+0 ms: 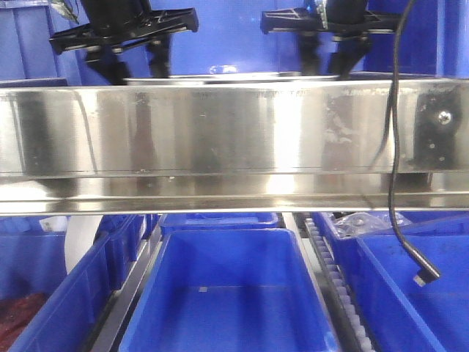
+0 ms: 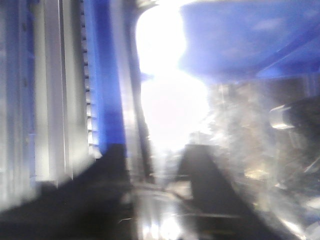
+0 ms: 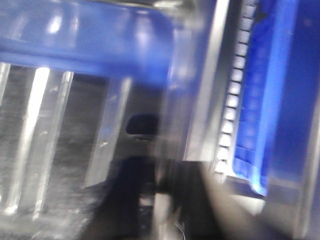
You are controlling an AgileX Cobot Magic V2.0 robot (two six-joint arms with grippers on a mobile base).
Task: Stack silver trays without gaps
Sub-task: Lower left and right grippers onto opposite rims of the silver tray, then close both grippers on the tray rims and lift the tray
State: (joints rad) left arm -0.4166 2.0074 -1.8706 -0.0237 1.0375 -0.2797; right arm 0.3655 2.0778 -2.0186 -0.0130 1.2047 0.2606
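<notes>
Nearest the front-facing camera, three blue bins are recorded below the shelf: a middle bin [image 1: 227, 308], a left bin [image 1: 66, 308] with something dark red in it, and a right bin [image 1: 418, 323]. A roller track [image 1: 333, 279] is seen between the middle and right bins. A black cable [image 1: 396, 183] hangs in front of the shelf, its plug end over the right bin. Above the bins, a broad steel shelf rail [image 1: 220, 132] spans the view, with a screw [image 1: 443, 115] at its right end. Just behind the rail's top edge, only the thin rim of a silver tray [image 1: 256, 77] is visible. How many trays lie there cannot be told. Over the tray's left part the left gripper [image 1: 134, 70] is lowered, and over its right part the right gripper [image 1: 330, 67]. The fingers of each are seen set apart, but the tips are hidden behind rim and rail, so any hold cannot be told. Both wrist views are too blurred to settle it. A blue wall is noted behind.
</notes>
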